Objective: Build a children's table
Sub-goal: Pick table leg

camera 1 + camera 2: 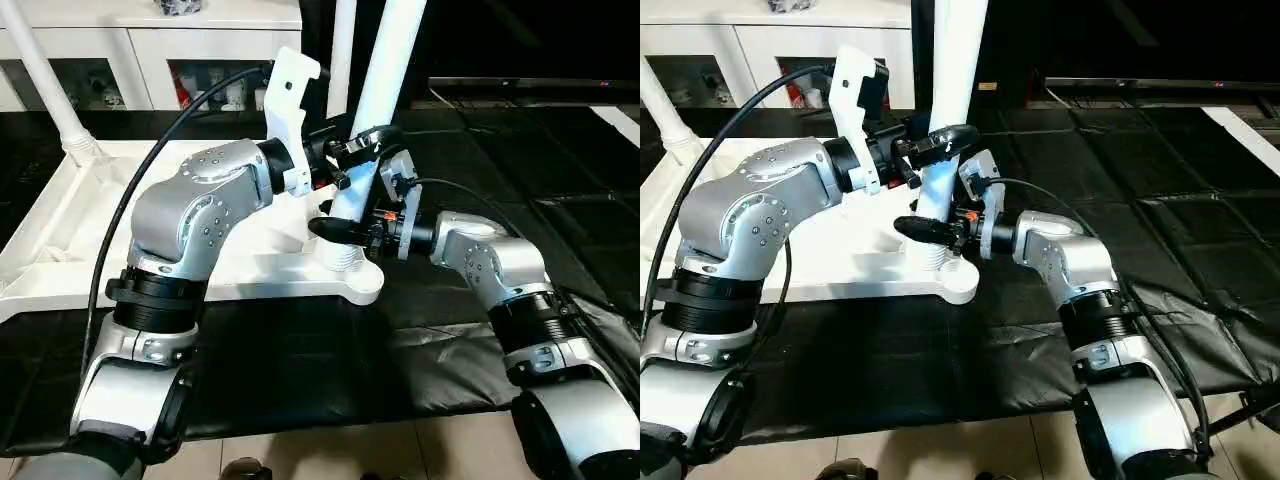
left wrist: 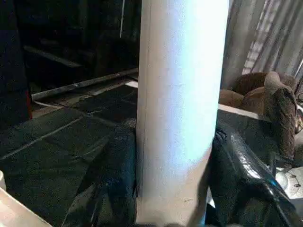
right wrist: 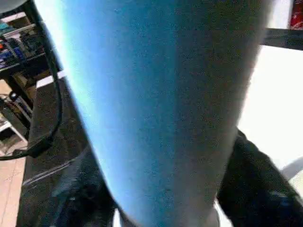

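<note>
Tabletop, white and upside down on the black mat, is your landmark. At its near corner lobe a leg stands almost upright, its threaded foot at the socket. Your left gripper clasps this leg higher up; your right gripper clasps it just above the socket. Two more legs rise from the far corners. By my reading this is the third leg, likely not yet fully seated, and a fourth remains.
</note>
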`<state>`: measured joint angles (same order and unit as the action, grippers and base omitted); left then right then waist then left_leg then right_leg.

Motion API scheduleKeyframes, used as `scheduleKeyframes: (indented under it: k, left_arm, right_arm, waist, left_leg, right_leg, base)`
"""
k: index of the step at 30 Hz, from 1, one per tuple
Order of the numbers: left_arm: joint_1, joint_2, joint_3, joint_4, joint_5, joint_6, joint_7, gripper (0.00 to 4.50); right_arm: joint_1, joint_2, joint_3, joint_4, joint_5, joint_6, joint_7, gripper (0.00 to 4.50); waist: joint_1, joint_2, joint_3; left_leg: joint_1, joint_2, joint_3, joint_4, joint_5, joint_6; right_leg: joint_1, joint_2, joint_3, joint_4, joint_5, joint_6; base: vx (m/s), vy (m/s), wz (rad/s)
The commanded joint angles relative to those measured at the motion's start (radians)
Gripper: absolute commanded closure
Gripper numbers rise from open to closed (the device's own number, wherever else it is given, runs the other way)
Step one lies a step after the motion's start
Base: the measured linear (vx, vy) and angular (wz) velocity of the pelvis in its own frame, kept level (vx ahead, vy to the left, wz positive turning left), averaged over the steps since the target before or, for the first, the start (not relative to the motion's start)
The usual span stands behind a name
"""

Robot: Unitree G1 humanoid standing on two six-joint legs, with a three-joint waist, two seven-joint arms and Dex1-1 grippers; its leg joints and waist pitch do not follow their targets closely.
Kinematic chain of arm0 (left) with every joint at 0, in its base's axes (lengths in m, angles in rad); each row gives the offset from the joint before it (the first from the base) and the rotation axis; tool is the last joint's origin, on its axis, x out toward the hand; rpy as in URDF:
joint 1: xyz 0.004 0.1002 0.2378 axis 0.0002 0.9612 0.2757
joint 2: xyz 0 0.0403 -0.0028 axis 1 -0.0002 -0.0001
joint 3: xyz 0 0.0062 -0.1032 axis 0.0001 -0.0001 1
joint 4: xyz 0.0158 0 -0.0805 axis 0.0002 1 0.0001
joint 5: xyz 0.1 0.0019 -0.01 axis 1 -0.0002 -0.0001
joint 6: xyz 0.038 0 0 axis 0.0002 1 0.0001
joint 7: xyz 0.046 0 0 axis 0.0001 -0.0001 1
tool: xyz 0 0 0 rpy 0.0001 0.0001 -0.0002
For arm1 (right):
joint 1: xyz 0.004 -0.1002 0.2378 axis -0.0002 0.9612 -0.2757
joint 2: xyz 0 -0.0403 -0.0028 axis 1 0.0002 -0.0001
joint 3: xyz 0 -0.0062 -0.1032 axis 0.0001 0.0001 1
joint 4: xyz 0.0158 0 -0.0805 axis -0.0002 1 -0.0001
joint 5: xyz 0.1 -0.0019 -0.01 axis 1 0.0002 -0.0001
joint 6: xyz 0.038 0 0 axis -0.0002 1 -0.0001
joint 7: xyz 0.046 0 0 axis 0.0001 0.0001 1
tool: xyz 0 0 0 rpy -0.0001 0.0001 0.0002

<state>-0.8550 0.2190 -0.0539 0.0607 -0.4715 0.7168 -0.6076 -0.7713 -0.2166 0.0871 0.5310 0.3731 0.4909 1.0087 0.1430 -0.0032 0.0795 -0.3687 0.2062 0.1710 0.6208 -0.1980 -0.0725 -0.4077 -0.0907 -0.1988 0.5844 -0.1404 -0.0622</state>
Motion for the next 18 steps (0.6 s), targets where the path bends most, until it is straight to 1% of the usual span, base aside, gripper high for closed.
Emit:
scheduleKeyframes:
  k: [1,2,3,12,13,14,15,16,17,18]
  left_arm:
    - [-0.008,0.004,-0.003,-0.020,0.008,-0.012,-0.010,2.68]
    - [-0.010,0.004,-0.004,-0.018,0.009,-0.013,-0.010,2.68]
    - [-0.010,0.004,-0.004,-0.018,0.009,-0.013,-0.010,2.68]
    - [-0.005,0.005,-0.005,-0.023,0.009,-0.011,-0.011,2.68]
    - [-0.005,0.004,-0.004,-0.026,0.008,-0.009,-0.011,2.68]
    - [-0.004,0.004,-0.003,-0.028,0.007,-0.007,-0.011,2.68]
    - [-0.003,0.004,-0.001,-0.032,0.003,-0.004,-0.011,2.68]
    - [-0.003,0.003,0.001,-0.033,0.001,-0.002,-0.011,2.68]
    - [-0.003,0.000,0.005,-0.035,-0.005,0.002,-0.010,2.68]
    - [-0.003,0.000,0.005,-0.035,-0.005,0.002,-0.010,2.68]
  right_arm:
    - [-0.003,-0.006,-0.008,-0.010,-0.008,0.000,-0.008,1.30]
    - [-0.004,-0.006,-0.011,-0.007,-0.015,-0.009,-0.015,1.01]
    - [-0.003,-0.006,-0.011,-0.007,-0.015,-0.009,-0.015,0.93]
    - [0.000,-0.010,-0.017,-0.015,-0.003,-0.009,-0.005,0.90]
    - [0.000,-0.009,-0.018,-0.015,-0.002,-0.008,-0.005,1.19]
    - [-0.001,-0.007,-0.018,-0.014,-0.002,-0.007,-0.005,1.26]
    - [-0.002,-0.004,-0.018,-0.012,-0.001,-0.005,-0.005,1.26]
    - [-0.002,-0.003,-0.018,-0.012,-0.001,-0.004,-0.004,1.26]
    - [-0.002,0.000,-0.019,-0.011,-0.001,-0.003,-0.002,1.46]
    - [-0.002,0.000,-0.019,-0.011,-0.001,-0.003,-0.002,1.46]
  waist:
    - [-0.001,-0.008,-0.102]
    - [-0.002,-0.008,-0.102]
    - [-0.002,-0.009,-0.101]
    - [-0.002,-0.010,-0.101]
    - [-0.002,-0.011,-0.101]
    - [-0.002,-0.011,-0.102]
    - [-0.002,-0.012,-0.101]
    - [-0.002,-0.011,-0.101]
    - [-0.002,-0.012,-0.102]
    - [-0.002,-0.011,-0.102]
  left_leg:
    - [0.006,0.043,-0.015,-0.064,-0.055,0.031]
    - [0.006,0.042,-0.014,-0.064,-0.056,0.031]
    - [0.005,0.042,-0.014,-0.064,-0.055,0.031]
    - [0.006,0.043,-0.014,-0.064,-0.055,0.033]
    - [0.006,0.043,-0.015,-0.064,-0.054,0.034]
    - [0.006,0.043,-0.014,-0.064,-0.053,0.033]
    - [0.005,0.043,-0.014,-0.064,-0.053,0.034]
    - [0.006,0.042,-0.014,-0.064,-0.054,0.033]
    - [0.006,0.042,-0.014,-0.064,-0.052,0.034]
    - [0.005,0.042,-0.014,-0.064,-0.050,0.034]
  right_leg:
    - [0.073,-0.088,0.084,-0.063,-0.314,-0.034]
    - [0.073,-0.088,0.084,-0.064,-0.314,-0.033]
    - [0.074,-0.088,0.084,-0.064,-0.315,-0.031]
    - [0.073,-0.088,0.084,-0.064,-0.320,-0.031]
    - [0.073,-0.088,0.084,-0.064,-0.319,-0.031]
    - [0.073,-0.089,0.084,-0.063,-0.316,-0.031]
    - [0.073,-0.089,0.084,-0.063,-0.317,-0.031]
    - [0.073,-0.089,0.084,-0.063,-0.320,-0.030]
    - [0.073,-0.089,0.084,-0.063,-0.318,-0.030]
    - [0.073,-0.089,0.084,-0.063,-0.316,-0.031]
  base:
    - [0.000,0.000,0.00]
    - [0.000,0.000,0.00]
    - [0.000,0.000,0.00]
    - [0.000,0.000,0.00]
    - [0.000,0.000,0.00]
    - [0.000,0.000,0.00]
    - [0.000,0.000,0.00]
    - [0.000,0.000,0.00]
    - [0.000,0.000,0.00]
    - [0.000,0.000,0.00]
